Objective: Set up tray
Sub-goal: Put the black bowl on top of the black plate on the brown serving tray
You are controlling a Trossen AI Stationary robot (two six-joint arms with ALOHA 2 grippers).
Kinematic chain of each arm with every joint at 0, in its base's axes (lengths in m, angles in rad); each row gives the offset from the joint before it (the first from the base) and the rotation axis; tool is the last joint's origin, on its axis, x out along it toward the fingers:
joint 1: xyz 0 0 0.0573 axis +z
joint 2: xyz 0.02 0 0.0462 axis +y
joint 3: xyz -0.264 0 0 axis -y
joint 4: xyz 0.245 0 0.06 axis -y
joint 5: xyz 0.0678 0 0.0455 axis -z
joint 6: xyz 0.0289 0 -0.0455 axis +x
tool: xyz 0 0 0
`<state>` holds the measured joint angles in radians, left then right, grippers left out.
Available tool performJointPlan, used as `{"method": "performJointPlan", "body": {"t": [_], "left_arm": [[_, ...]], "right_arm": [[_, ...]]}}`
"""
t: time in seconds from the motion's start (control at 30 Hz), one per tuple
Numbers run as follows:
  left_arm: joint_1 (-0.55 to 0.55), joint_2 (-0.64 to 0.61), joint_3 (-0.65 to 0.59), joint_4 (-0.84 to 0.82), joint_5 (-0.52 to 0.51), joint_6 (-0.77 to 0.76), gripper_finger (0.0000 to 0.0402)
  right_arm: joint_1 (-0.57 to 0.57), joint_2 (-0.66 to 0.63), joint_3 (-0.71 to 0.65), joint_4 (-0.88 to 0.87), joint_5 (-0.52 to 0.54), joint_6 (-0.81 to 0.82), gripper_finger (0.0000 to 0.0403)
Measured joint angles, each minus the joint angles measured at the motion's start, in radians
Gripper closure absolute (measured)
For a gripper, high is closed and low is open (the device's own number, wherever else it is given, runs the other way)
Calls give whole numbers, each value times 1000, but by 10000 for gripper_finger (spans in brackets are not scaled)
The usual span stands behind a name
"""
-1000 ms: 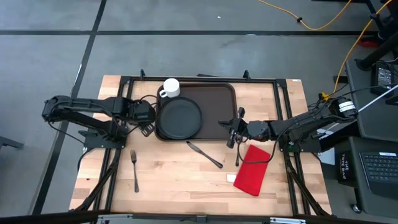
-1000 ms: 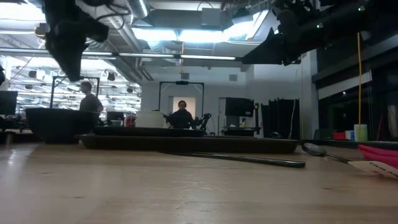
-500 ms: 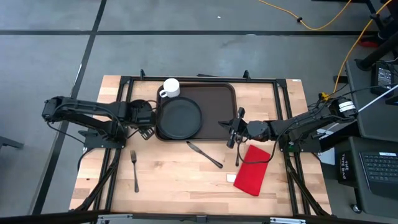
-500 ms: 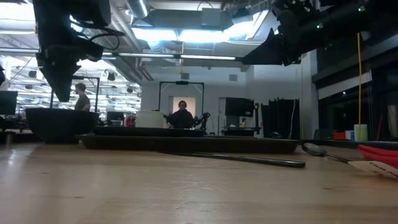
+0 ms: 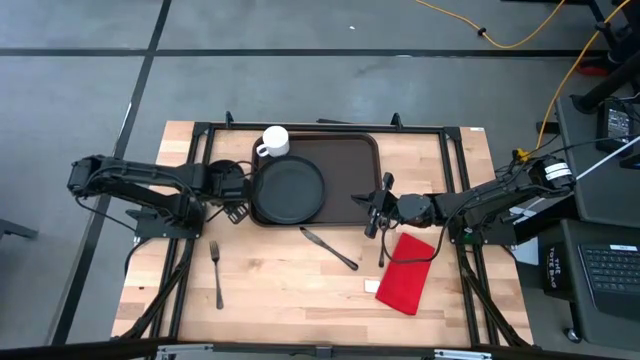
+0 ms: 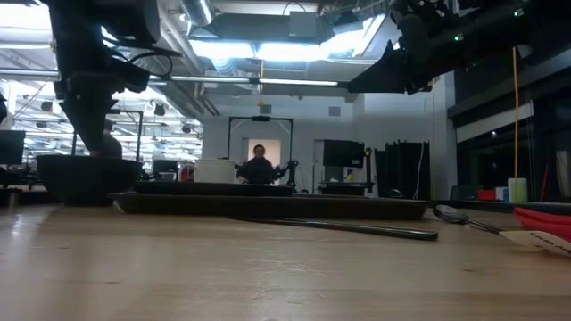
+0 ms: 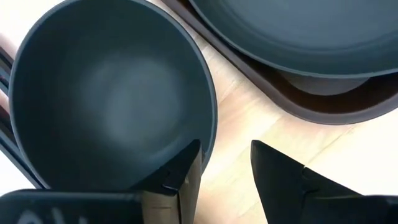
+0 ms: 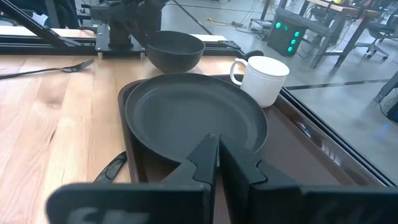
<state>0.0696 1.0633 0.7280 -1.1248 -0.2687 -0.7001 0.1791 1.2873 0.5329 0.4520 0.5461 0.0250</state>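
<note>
The dark brown tray (image 5: 350,165) lies at the table's far middle. A round black plate (image 5: 288,188) sits on its left half and a white mug (image 5: 274,141) stands at its far left corner. A dark bowl (image 7: 106,93) stands on the wood just left of the tray, also in the right wrist view (image 8: 175,51). My left gripper (image 7: 224,149) is open over the bowl's rim, pointing down (image 5: 236,200). My right gripper (image 8: 216,140) is shut, holds nothing, and hovers over the tray's right near part (image 5: 375,215). My left gripper stands astride the bowl's rim (image 7: 210,134) on the side nearest the tray. It comes from above, with one finger (image 7: 180,174) over the inside and the other (image 7: 280,177) outside. Whether either finger touches the rim, I cannot tell.
A knife (image 5: 330,248) lies on the wood near the tray, with a spoon (image 5: 382,245) to its right. The red napkin (image 5: 405,272) is at the near right and a fork (image 5: 216,272) at the near left. Black frame rails border the table.
My left gripper has come down toward the bowl; the low view shows its fingertips dropping from well above the rim to about rim height. My right arm and the things on the table have kept still.
</note>
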Motion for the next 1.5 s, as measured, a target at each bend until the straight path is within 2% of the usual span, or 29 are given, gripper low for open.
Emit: {"method": "performJointPlan", "body": {"t": [0.5, 0.77, 0.97, 1.2, 1.5], "left_arm": [[13, 153, 0, 8, 0, 71, 274], [14, 212, 0, 35, 0, 160, 280], [13, 213, 0, 82, -1, 225, 315], [13, 213, 0, 78, 3, 246, 391], [14, 198, 31, 43, -27, 251, 397]], "right_arm": [[0, 0, 0, 0, 0, 0, 379], [0, 0, 0, 0, 0, 0, 379], [0, 0, 0, 0, 0, 0, 379], [0, 0, 0, 0, 0, 0, 379], [0, 0, 0, 0, 0, 0, 379]]}}
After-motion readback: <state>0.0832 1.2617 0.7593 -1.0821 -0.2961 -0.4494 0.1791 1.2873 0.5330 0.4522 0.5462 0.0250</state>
